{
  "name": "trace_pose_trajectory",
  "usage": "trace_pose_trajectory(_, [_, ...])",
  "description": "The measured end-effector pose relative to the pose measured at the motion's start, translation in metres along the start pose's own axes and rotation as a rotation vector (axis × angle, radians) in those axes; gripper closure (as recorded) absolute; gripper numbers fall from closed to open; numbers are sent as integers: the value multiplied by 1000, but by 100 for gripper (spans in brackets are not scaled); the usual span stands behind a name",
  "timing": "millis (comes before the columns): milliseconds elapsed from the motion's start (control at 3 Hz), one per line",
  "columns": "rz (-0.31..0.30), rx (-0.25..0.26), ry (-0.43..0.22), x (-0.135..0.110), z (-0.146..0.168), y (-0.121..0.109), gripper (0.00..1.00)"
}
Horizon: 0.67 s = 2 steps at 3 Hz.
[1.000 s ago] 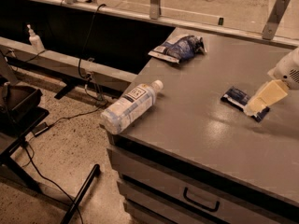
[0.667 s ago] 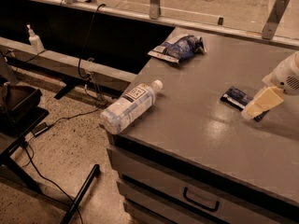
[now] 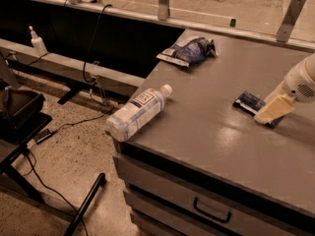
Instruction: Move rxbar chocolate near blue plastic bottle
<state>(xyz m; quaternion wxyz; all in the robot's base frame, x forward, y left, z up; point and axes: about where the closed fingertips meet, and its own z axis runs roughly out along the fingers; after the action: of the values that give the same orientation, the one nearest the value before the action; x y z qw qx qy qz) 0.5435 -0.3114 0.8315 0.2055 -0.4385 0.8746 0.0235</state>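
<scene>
Camera view: The robot's gripper (image 3: 272,111), cream-tipped below a white arm housing, was lowered at the right side of a grey cabinet top (image 3: 206,136), over the right end of the rxbar chocolate (image 3: 247,101). Whether it was open, closed or gripping the bar could not be told. The bar, a dark blue wrapper with pale markings too small to read, lay flat on the surface, well apart from the blue plastic bottle (image 3: 138,111). The bottle lay on its side at the cabinet's left edge, white cap pointing toward the middle and its base at the edge. Its white label carried dark print that could not be read. A puffy blue-and-white bag (image 3: 189,51) sat near the far edge. A small white pump bottle (image 3: 37,42) stood on a ledge to the far left.
</scene>
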Motion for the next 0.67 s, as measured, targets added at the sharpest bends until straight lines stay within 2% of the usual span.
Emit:
trace_pose_trajectory(333, [0,0,0,-1,-2,0,87])
trace_pose_trajectory(667, [-43,24,-35,-16,-19,-5,100])
